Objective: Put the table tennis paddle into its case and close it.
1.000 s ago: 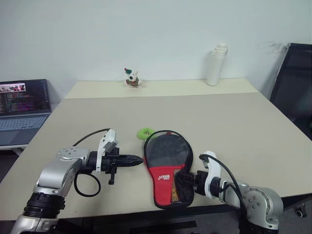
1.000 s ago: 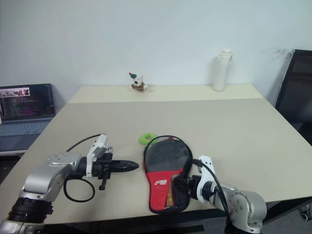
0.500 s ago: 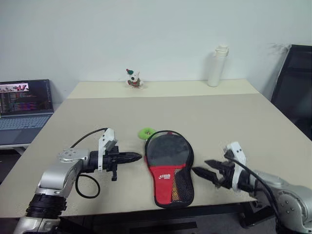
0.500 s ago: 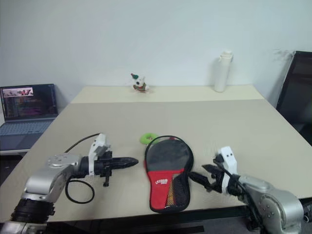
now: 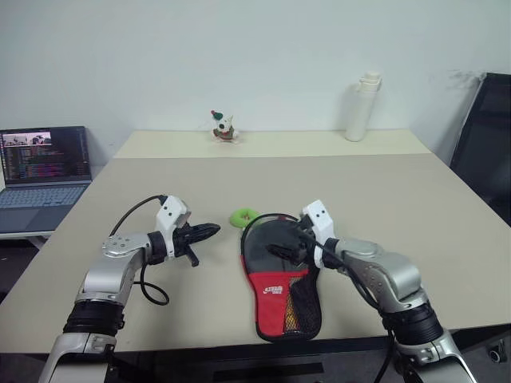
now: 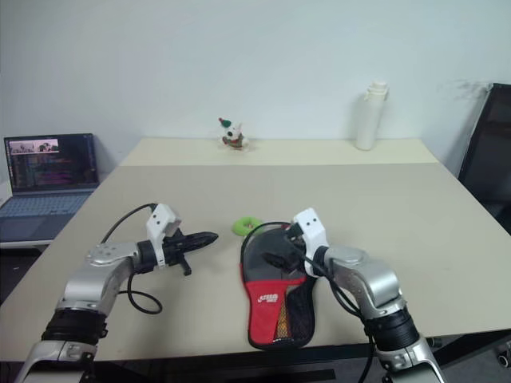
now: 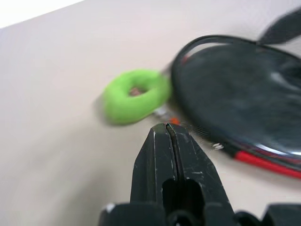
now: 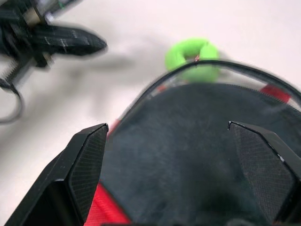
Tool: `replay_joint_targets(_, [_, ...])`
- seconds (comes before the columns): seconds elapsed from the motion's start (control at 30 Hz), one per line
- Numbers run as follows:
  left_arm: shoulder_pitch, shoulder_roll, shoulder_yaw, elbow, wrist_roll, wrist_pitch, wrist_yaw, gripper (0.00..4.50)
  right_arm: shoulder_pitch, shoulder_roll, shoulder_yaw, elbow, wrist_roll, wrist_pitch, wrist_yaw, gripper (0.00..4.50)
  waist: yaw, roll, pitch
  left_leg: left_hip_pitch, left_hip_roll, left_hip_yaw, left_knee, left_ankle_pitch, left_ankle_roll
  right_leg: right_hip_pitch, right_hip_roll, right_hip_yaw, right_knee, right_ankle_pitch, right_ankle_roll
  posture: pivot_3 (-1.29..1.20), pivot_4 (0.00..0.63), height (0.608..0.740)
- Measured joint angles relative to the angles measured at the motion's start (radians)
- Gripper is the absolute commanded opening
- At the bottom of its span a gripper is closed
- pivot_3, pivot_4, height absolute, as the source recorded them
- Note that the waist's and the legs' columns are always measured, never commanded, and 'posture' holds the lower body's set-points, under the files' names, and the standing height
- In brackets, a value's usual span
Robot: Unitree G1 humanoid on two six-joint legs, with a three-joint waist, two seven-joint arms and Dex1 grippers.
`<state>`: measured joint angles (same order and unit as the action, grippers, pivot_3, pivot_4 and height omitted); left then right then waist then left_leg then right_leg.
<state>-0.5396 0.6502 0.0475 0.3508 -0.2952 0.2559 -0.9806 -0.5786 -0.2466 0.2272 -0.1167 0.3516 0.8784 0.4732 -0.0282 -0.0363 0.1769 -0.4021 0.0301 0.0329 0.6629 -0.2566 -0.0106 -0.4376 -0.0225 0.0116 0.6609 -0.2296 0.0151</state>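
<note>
Case (image 5: pixel 279 271) under wide-open right tool (image 8: pixel 174 155)

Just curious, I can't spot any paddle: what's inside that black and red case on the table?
The case lies flat. Through its clear round end a dark surface shows, probably the table tennis paddle face, though I can't be sure. No handle is visible; the red panel and mesh pocket cover that end.

White logo on the case's (image 5: pixel 284 279) red panel was noted, illegible; laptop (image 5: pixel 45 163) screen text was unreadable.
</note>
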Motion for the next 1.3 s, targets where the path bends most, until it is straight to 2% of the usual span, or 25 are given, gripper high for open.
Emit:
replay_joint_targets(0.03, [-0.017, -0.011, 0.000, 0.018, 0.004, 0.002, 0.011, 0.00, 0.007, -0.005, 0.004, 0.004, -0.012, -0.011, 0.003, 4.48, 0.002, 0.000, 0.000, 0.000, 0.000, 0.000, 0.000, 0.000, 0.000, 0.000, 0.000, 0.000, 0.000, 0.000, 0.000, 0.00, 0.150, 0.740])
replay_joint_targets(0.13, [-0.081, -0.042, 0.000, 0.082, 0.018, 0.007, 0.051, 0.58, 0.039, -0.018, 0.002, 0.002, -0.021, -0.019, 0.005, 4.50, 0.004, -0.002, -0.001, 0.000, -0.001, -0.001, 0.001, 0.000, 0.000, 0.001, 0.000, -0.002, 0.001, 0.000, 0.000, 0.00, 0.150, 0.740])
replay_joint_targets(0.3, [-0.212, -0.110, -0.026, 0.254, 0.083, -0.030, 0.098, 2.35, 0.082, -0.009, 0.005, -0.004, -0.026, -0.017, -0.003, 4.50, 0.001, -0.002, -0.001, 0.001, -0.002, 0.000, 0.001, 0.000, 0.000, 0.000, 0.002, -0.004, 0.002, 0.000, 0.000, 0.00, 0.150, 0.740])
replay_joint_targets(0.5, [-0.400, -0.178, -0.043, 0.561, 0.161, -0.099, 0.169, 4.46, 0.099, 0.011, 0.010, -0.025, -0.035, -0.014, -0.021, 4.50, -0.005, -0.002, -0.001, 0.001, -0.002, 0.000, 0.001, 0.000, 0.000, 0.000, 0.003, -0.004, 0.002, 0.000, 0.000, 0.00, 0.150, 0.740])
replay_joint_targets(0.7, [-0.521, -0.222, -0.049, 0.814, 0.242, -0.152, 0.228, 4.46, 0.106, 0.023, 0.008, -0.036, -0.043, -0.005, -0.041, 4.50, -0.002, -0.002, -0.001, 0.000, -0.002, 0.000, 0.001, 0.000, 0.000, 0.000, 0.003, -0.005, 0.001, 0.000, 0.000, 0.00, 0.150, 0.740])
replay_joint_targets(1.0, [-0.535, -0.245, -0.081, 0.881, 0.307, -0.157, 0.164, 4.46, 0.117, 0.043, 0.001, -0.053, -0.047, 0.010, -0.071, 4.50, -0.003, -0.003, -0.002, 0.001, -0.002, 0.000, 0.001, 0.000, 0.000, 0.000, 0.003, -0.004, 0.002, 0.000, 0.000, 0.00, 0.150, 0.740])
replay_joint_targets(1.13, [-0.535, -0.245, -0.081, 0.885, 0.317, -0.159, 0.153, 3.54, 0.118, 0.052, 0.001, -0.055, -0.050, 0.013, -0.081, 4.50, -0.003, -0.003, -0.002, 0.001, -0.002, 0.000, 0.001, 0.000, 0.000, 0.000, 0.002, -0.004, 0.002, 0.000, 0.000, 0.00, 0.150, 0.740])
replay_joint_targets(1.3, [-0.530, -0.252, -0.080, 0.882, 0.317, -0.162, 0.126, 1.71, 0.117, 0.052, 0.002, -0.054, -0.063, 0.009, -0.083, 4.50, -0.004, -0.003, -0.002, 0.002, -0.002, 0.000, 0.001, 0.000, 0.000, 0.000, 0.003, -0.004, 0.003, 0.000, 0.000, 0.00, 0.150, 0.740])
